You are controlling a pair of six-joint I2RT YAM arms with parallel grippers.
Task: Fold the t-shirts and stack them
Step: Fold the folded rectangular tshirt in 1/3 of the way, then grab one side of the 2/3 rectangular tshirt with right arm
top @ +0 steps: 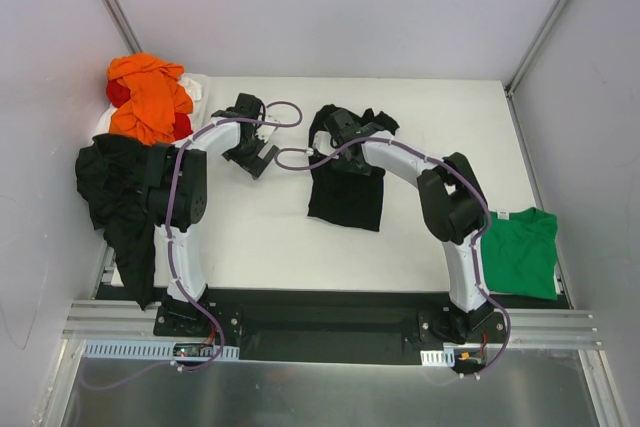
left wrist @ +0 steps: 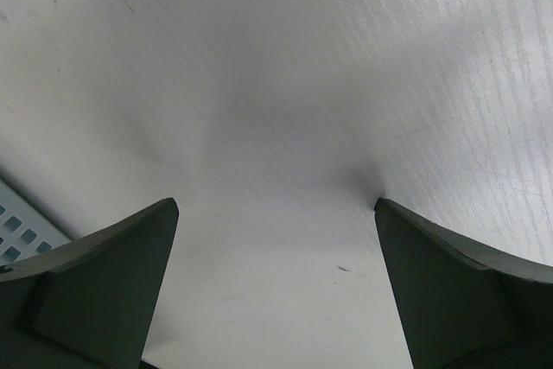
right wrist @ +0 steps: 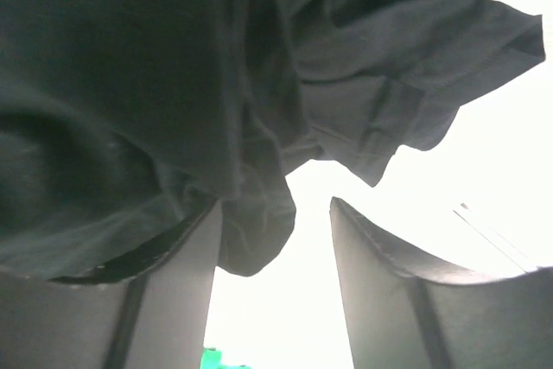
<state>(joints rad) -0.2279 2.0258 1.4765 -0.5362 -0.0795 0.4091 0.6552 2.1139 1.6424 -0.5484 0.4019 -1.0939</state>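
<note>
At counter (top: 270,237) centre: black t-shirt (top: 345,202), my right gripper (top: 338,130) over its far end, half-open; wrist view shows cloth draped at one finger, perhaps touching. Beside it, my left gripper (top: 257,159) wide, empty. Far-left heap: orange t-shirt (top: 150,107). Right edge: green t-shirt (top: 520,252).

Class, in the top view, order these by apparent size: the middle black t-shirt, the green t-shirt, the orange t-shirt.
Largest: middle black t-shirt, partly covered by the right arm.
Then green t-shirt and orange t-shirt: too alike to rank.
</note>
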